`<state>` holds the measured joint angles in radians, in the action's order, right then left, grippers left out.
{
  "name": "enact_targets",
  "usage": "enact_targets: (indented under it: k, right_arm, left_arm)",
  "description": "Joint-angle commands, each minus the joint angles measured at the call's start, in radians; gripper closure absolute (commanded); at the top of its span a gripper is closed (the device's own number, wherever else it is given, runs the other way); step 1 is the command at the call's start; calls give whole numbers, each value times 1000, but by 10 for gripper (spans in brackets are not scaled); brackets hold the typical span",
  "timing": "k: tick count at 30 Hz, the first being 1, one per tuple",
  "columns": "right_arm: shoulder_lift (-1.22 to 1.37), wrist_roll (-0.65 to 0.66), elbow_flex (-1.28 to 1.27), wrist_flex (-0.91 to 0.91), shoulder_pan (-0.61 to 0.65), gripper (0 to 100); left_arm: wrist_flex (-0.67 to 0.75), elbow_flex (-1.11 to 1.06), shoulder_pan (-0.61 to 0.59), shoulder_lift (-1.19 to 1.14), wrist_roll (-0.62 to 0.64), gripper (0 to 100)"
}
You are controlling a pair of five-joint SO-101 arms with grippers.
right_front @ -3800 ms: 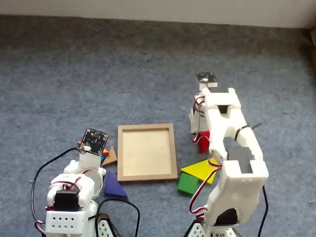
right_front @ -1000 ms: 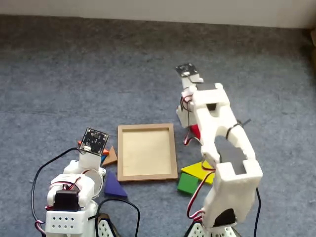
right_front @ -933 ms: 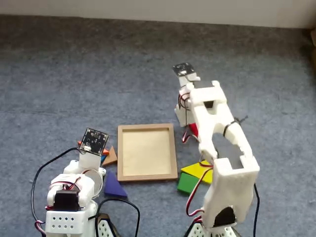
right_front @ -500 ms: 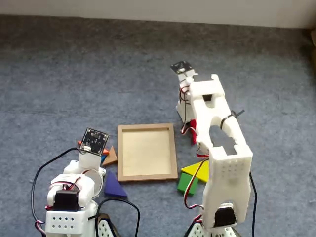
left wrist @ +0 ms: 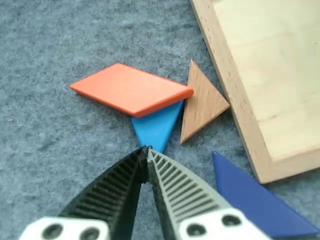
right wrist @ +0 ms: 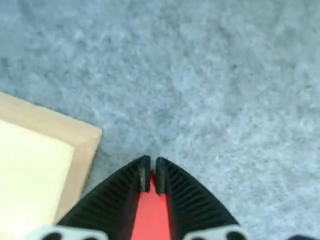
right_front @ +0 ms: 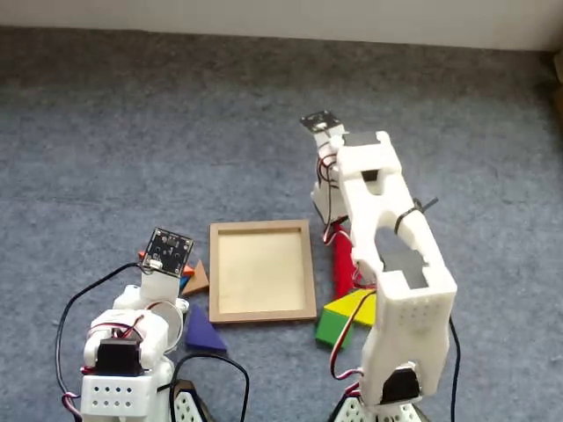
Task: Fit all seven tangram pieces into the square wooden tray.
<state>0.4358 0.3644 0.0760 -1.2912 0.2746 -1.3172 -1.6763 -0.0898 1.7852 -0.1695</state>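
Square wooden tray (right_front: 262, 227) lies flat on grey carpet (right_front: 132, 132), with no piece in it.

Right arm (right_front: 387, 237): stretched forward along the tray's right side, upper links bowed high, wrist bent down just past the tray's far right corner. Right gripper (right wrist: 151, 165) is clamped on the red piece (right wrist: 151, 215). The jaws pinch it near their tips, with red showing between them. From above, the red piece (right_front: 341, 264) reads as a narrow strip held on edge just beside the tray's right rim. Whether it touches the carpet cannot be told.

Left arm (right_front: 132, 334): folded back at the tray's near left corner, wrist pointing down. Left gripper (left wrist: 146, 152) is closed on nothing, jaws pressed together, tips at the point of the light blue triangle (left wrist: 157, 127). Contact cannot be told.

Pieces left of the tray: orange parallelogram (left wrist: 130, 89) overlaps the light blue triangle's wide end. The wood-coloured triangle (left wrist: 202, 102) touches the parallelogram's tip and sits just beside the tray's left rim. The dark blue triangle (left wrist: 250, 205) lies near the tray's near left corner.

Off the tray's near right corner: yellow piece (right_front: 352, 305) and green piece (right_front: 332, 327), touching each other, partly under the right arm.
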Motion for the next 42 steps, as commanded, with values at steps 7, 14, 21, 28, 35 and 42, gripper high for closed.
enact_targets:
  k: [7,14,21,28,35,42]
  right_arm:
    - [-377,8,-295,-13,30,991]
    - [-705,9,-558,-13,27,991]
    - [-1012,69,-825,-22,25,991]
    - [-1198,137,-1010,-24,24,991]
    - [-1259,147,-1026,-22,74,990]
    - [-1254,112,-1024,-13,225,986]
  left_arm:
    - [-5,-21,-8,31,-8,993]
    - [-5,-21,-8,31,-8,993]
    - [-5,-21,-8,31,-8,993]
    - [-5,-21,-8,31,-8,993]
    - [-5,-21,-8,31,-8,993]
    - [-5,-21,-8,31,-8,993]
